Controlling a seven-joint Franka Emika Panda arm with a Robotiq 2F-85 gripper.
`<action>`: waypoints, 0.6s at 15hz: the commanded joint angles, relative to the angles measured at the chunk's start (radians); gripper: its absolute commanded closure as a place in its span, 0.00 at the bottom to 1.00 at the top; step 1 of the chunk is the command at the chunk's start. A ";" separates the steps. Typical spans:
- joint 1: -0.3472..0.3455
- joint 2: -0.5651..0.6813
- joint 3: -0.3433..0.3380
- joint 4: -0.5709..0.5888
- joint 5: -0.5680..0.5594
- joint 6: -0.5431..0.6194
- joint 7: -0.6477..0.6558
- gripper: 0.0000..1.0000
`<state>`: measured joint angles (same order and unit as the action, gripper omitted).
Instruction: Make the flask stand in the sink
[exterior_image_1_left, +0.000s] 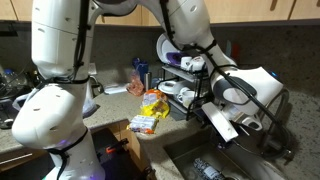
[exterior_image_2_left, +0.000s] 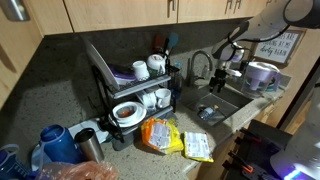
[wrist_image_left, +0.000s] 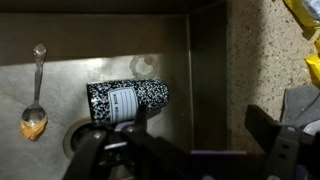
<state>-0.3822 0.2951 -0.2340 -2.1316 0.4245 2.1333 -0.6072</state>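
Observation:
The flask (wrist_image_left: 128, 102) is speckled black and white with a white label. It lies on its side on the sink floor (wrist_image_left: 90, 55), close to the drain. It also shows in both exterior views (exterior_image_1_left: 205, 168) (exterior_image_2_left: 210, 113). My gripper (wrist_image_left: 200, 140) is open and empty. It hangs above the sink, with its left finger over the flask's right end and its right finger over the counter edge. It also shows in both exterior views, over the sink (exterior_image_1_left: 222, 125) and beside the faucet (exterior_image_2_left: 230, 62).
A spoon (wrist_image_left: 35, 95) lies in the sink left of the flask. A dish rack (exterior_image_2_left: 130, 75) with cups and plates stands beside the sink. Yellow snack bags (exterior_image_2_left: 165, 135) lie on the counter. A faucet (exterior_image_2_left: 200, 66) and a mug (exterior_image_2_left: 260, 73) stand near the sink.

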 joint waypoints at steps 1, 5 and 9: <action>-0.056 0.073 0.005 0.076 0.018 -0.047 0.003 0.00; -0.118 0.158 0.022 0.115 0.069 -0.030 0.003 0.00; -0.165 0.249 0.050 0.158 0.125 -0.010 -0.003 0.00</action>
<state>-0.5090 0.4828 -0.2136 -2.0274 0.5067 2.1284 -0.6061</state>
